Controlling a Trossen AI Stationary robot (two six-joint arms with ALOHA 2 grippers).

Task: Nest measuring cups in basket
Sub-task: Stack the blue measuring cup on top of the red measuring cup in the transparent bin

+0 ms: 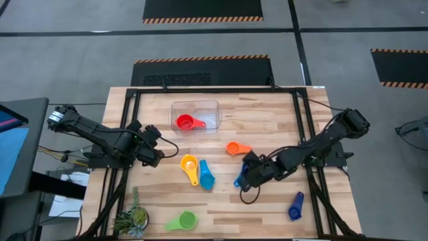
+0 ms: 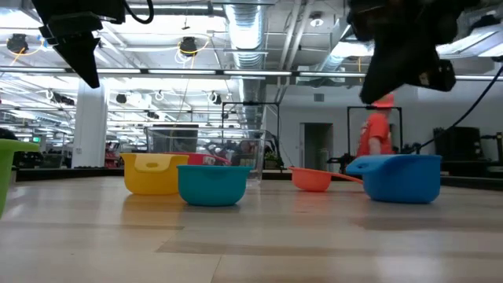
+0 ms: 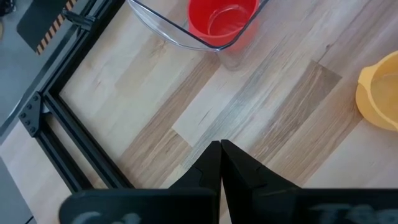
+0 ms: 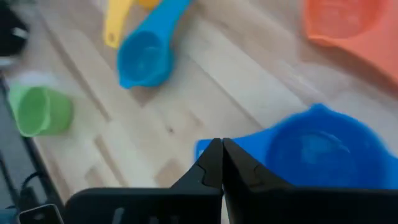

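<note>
R gripper (image 4: 221, 144) jaws closed, empty | blue cup (image 4: 317, 149) just beside tips | L gripper (image 3: 220, 146) closed

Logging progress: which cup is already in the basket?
The red cup. It alone lies inside the basket; the other cups sit on the table.

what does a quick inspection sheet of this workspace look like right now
surface: wooden table, black frame.
job's things: red cup inside clear basket; orange cup, yellow cup, light blue cup, blue cup, dark blue cup, green cup loose on the table.
clutter: small plant at the table's corner.
grippers: left claw shut, empty, over bare wood; right claw shut, above the blue cup's handle.
cables: on both arms.
surroundings: person in orange behind.
</note>
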